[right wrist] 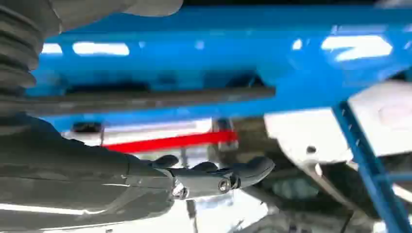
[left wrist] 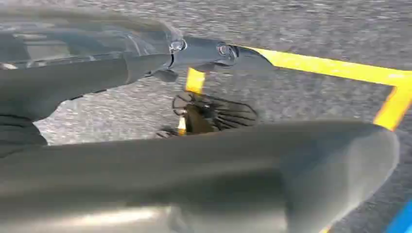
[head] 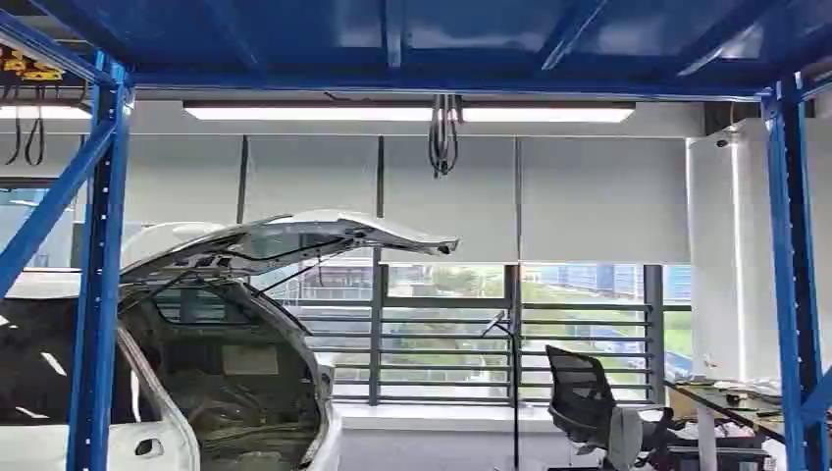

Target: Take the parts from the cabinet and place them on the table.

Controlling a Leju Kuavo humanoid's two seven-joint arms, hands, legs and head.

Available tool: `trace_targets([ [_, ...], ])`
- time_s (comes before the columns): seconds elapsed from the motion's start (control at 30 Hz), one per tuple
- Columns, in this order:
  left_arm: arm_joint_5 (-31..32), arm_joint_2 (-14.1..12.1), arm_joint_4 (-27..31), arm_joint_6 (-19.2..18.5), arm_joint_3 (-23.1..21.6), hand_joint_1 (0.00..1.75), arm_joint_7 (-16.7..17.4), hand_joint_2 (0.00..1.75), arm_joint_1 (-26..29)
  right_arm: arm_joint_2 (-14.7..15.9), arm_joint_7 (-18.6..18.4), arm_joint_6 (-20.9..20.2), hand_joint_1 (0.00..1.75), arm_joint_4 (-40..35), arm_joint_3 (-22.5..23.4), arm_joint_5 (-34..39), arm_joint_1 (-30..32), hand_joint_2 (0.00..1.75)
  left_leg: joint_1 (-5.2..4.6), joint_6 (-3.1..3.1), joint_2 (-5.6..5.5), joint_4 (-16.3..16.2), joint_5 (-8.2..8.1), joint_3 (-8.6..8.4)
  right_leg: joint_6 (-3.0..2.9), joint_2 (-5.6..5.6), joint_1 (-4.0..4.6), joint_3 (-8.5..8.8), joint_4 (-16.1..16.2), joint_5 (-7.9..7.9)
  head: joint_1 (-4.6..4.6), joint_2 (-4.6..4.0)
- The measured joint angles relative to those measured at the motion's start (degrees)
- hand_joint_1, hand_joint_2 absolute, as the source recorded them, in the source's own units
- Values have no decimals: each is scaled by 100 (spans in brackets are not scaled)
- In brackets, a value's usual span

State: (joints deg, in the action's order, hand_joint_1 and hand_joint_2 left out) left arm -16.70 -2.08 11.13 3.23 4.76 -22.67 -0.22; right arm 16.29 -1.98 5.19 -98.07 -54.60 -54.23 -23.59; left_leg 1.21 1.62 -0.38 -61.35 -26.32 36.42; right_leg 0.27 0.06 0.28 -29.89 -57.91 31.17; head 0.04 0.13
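Note:
The blue steel rack [head: 98, 294] frames the head view, with uprights at both sides and a blue deck overhead. My left hand [left wrist: 194, 111] hangs over the grey floor, fingers [left wrist: 218, 53] stretched out and the thick thumb [left wrist: 311, 165] apart from them, holding nothing. My right hand [right wrist: 160, 174] lies below a blue rack beam [right wrist: 252, 53] with its fingers [right wrist: 228, 177] extended and nothing between them. A dark thin bar [right wrist: 145, 99] runs along under that beam. I cannot make out any parts for certain.
A white car [head: 226, 373] with its tailgate raised stands at the left behind the rack. An office chair [head: 589, 407] and a cluttered table [head: 731, 397] sit at the lower right. Yellow tape [left wrist: 340, 70] marks the floor. A red bar [right wrist: 170, 141] and white panels [right wrist: 311, 131] lie beyond the right hand.

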Motion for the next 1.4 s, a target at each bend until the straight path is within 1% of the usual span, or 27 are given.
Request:
trace_targets([
  [0.03,2,0,0,16,7,0,-11,0,-26,-20,-91,144,0,-31,29,-292,93,175,0,-117,5,94,-81,-51,34,8,-4,-7,-14,22,-4,0],
  [0.1,7,0,0,39,33,0,-15,0,-3,-42,-343,533,0,-203,179,-1132,419,175,-23,-189,-20,103,-112,-49,71,-12,-18,41,30,44,-2,0],
  [0.13,9,0,0,48,52,0,-15,0,24,-44,-421,646,0,-265,243,-1448,553,175,-18,-225,-21,115,-119,-73,98,-17,-29,54,26,66,-2,0],
  [0.17,17,0,0,61,63,0,-17,0,49,-44,-518,722,0,-349,317,-1770,667,175,-5,-254,-17,127,-130,-105,129,-17,-42,63,-27,136,-2,2],
  [0.2,48,-2,0,63,74,0,-28,0,46,-40,-600,799,0,-420,412,-2040,795,175,-17,-292,-17,120,-159,-121,150,-11,-40,-30,-264,256,-2,0],
  [0.23,59,-4,-2,63,88,0,-35,0,40,-29,-698,869,0,-490,554,-2335,949,175,-43,-286,-28,110,-188,-150,11,-3,-26,-52,-270,-75,-4,0],
  [0.27,65,-4,-2,63,101,0,-42,0,32,-5,-780,917,0,-546,690,-2543,1091,175,-60,-289,-31,121,-195,-184,-92,-8,-31,-71,-279,-99,5,0],
  [0.3,76,-4,0,61,107,0,-46,0,29,32,-840,979,0,-605,808,-2668,1214,175,-66,-291,-40,139,-199,-206,-164,-14,-16,-47,-226,-146,2,0],
  [0.33,105,-9,-2,57,116,0,-48,0,33,104,-877,1063,0,-679,985,-2779,1338,175,-68,-299,-42,142,-210,-208,-169,-17,-33,-26,-218,-105,2,0],
  [0.37,116,-11,0,50,131,0,-46,0,37,162,-879,1127,0,-743,1186,-2844,1461,175,-73,-312,-41,142,-221,-208,-160,-17,-31,-11,-191,-98,2,0],
  [0.43,142,-20,0,37,158,0,-46,0,46,233,-881,1188,0,-835,1597,-2976,1653,175,-80,-316,-31,142,-231,-207,-149,-17,-33,-2,-161,-91,2,0],
  [0.47,168,-20,0,37,162,0,-46,0,46,240,-914,1194,0,-864,1730,-3080,1724,175,-84,-318,-23,142,-232,-206,-133,-17,-34,8,-133,-80,2,0],
  [0.5,175,-22,-2,33,164,0,-48,0,39,242,-971,1209,0,-909,1870,-3231,1815,175,-91,-321,-19,141,-235,-206,-84,-18,-40,46,-74,-39,0,0],
  [0.53,181,-26,0,29,168,0,-55,0,35,240,-1026,1225,0,-947,1983,-3358,1913,175,-97,-322,-19,140,-235,-204,-8,-19,-50,103,15,26,2,0],
  [0.57,197,-28,0,26,175,0,-68,0,32,236,-1086,1227,0,-990,2124,-3468,2017,175,-109,-322,-19,139,-236,-201,93,-20,-69,174,135,108,2,0],
  [0.6,221,-33,0,26,186,0,-79,0,31,236,-1133,1227,0,-1010,2259,-3519,2123,175,-113,-322,-19,139,-236,-206,205,-22,-82,181,136,85,2,0],
  [0.63,230,-35,-2,26,195,0,-85,0,34,229,-1170,1216,0,-1027,2409,-3543,2216,175,-110,-322,-19,139,-236,-209,186,-22,-79,185,136,98,2,0],
  [0.7,232,-37,0,26,214,0,-85,0,37,190,-1218,1175,0,-1051,2617,-3562,2364,175,-105,-322,-19,141,-236,-223,186,-21,-75,195,136,98,2,0],
  [0.83,251,-37,-2,26,243,0,-85,0,36,151,-1319,1159,0,-1051,2811,-3576,2603,175,-82,-320,-19,145,-235,-239,180,-22,-55,209,134,101,2,0],
  [1.13,302,-37,-2,26,332,0,-151,0,41,-44,-1129,1072,0,-940,3244,-3460,3103,175,-64,-313,-20,146,-239,-238,162,-24,-38,211,130,111,2,0],
  [1.4,391,-39,0,15,345,0,-168,0,43,-242,-1045,985,0,-696,3560,-3426,3225,175,-65,-313,-19,147,-239,-238,161,-23,-39,211,130,112,2,0],
])
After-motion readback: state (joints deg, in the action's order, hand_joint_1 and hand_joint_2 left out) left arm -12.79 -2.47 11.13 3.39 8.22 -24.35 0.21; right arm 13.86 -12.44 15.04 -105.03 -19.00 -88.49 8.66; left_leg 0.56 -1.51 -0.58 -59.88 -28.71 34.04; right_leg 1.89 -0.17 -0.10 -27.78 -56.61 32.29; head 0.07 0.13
